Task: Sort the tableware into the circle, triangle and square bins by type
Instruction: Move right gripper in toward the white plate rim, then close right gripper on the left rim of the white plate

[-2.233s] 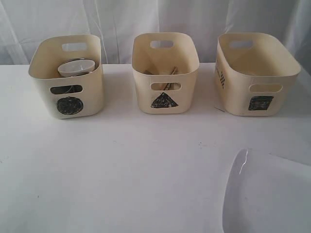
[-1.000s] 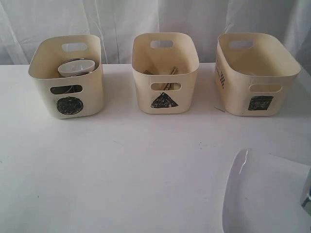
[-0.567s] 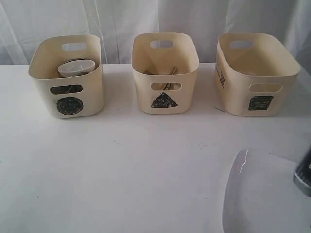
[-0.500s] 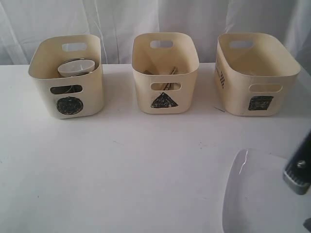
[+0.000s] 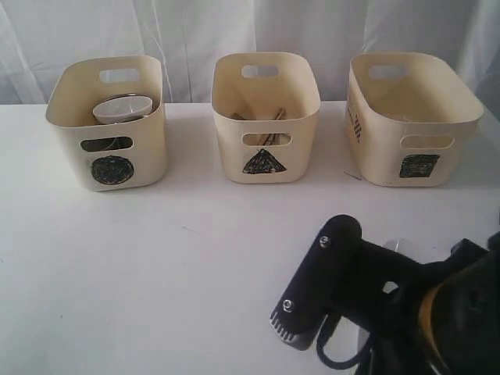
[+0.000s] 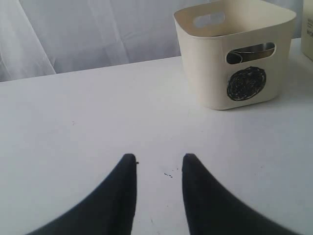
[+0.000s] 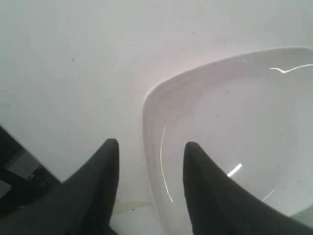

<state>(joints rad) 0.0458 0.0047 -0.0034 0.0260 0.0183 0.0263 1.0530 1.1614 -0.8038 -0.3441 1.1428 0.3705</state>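
Right pincer (image 7: 149, 147): open, empty, a finger each side of the plate (image 7: 230, 122) rim, ready to pinch.
Left pincer (image 6: 157, 159): partly open, empty, above the bench (image 6: 73, 107).
Square bin (image 5: 414, 117): likely the plate's home.

A glossy white plate (image 7: 234, 112), streaked with reflected light, is seen just under the matt black fingers (image 7: 95, 191) of the right gripper (image 7: 151, 144), on a smooth, matt white table (image 7: 73, 58). Ahead of the left gripper (image 6: 159, 157), a shiny metal vessel (image 6: 252, 50) is glimpsed through the handle slot of a smooth cream plastic bin (image 6: 210, 73). Pale cloth (image 6: 73, 34) is hung beyond it.
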